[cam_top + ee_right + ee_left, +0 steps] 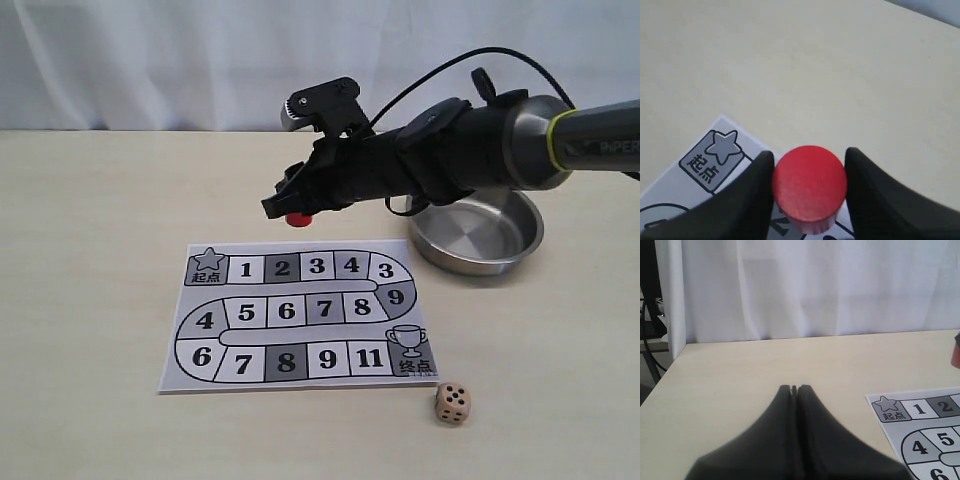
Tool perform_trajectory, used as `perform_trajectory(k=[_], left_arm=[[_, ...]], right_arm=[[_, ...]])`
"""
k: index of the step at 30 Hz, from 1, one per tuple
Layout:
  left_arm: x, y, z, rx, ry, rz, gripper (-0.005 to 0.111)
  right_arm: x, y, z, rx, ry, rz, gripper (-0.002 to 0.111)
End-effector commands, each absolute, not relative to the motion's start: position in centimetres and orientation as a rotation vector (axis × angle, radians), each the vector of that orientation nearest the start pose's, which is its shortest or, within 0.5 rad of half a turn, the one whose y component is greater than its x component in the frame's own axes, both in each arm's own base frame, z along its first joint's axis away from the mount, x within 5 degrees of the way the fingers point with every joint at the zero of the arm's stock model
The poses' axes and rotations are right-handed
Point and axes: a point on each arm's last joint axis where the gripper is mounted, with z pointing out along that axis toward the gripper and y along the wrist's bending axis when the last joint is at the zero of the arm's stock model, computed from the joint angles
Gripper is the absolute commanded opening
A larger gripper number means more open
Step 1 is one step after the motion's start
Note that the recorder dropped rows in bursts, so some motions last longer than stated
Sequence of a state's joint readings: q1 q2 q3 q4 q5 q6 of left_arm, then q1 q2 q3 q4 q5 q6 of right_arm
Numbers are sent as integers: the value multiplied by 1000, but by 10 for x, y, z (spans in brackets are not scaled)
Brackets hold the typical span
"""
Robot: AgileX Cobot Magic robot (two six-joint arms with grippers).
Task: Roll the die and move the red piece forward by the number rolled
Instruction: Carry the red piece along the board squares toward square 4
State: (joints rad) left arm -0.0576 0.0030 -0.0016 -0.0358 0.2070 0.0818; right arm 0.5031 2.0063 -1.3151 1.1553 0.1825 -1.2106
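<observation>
Soft, even brightness in all three views, no harsh glare; shadows faint, only a pale one under the steel bowl point(478, 243), whose inside carries a mild sheen; exterior view sharp; in both wrist views the dark fingers point(762, 452) near the lens are blurred; the red piece point(810, 182) is fairly crisp.

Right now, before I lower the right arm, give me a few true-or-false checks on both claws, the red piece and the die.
1. The right claw grips the red piece. True.
2. The die lies in the steel bowl. False: it sits on the table near the trophy corner of the board, outside the bowl.
3. The left claw is shut. True.
4. The red piece stands on the star square. False: the right claw holds it, and that square is bare.
</observation>
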Motion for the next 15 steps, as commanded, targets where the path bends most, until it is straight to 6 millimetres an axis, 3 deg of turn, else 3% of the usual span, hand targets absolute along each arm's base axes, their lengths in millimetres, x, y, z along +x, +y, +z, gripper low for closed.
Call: perform_trajectory(k=[1,8,15], left_arm=[[56,-4,195,95,1677,-13,0],[56,-4,195,95,1677,-13,0],[56,-4,195,95,1677,-13,0]], right_arm=[[377,216,162,-711,2199,336,4],[369,211,112,-739,2331,309,4],[369,211,109,-733,2338,305,4]])
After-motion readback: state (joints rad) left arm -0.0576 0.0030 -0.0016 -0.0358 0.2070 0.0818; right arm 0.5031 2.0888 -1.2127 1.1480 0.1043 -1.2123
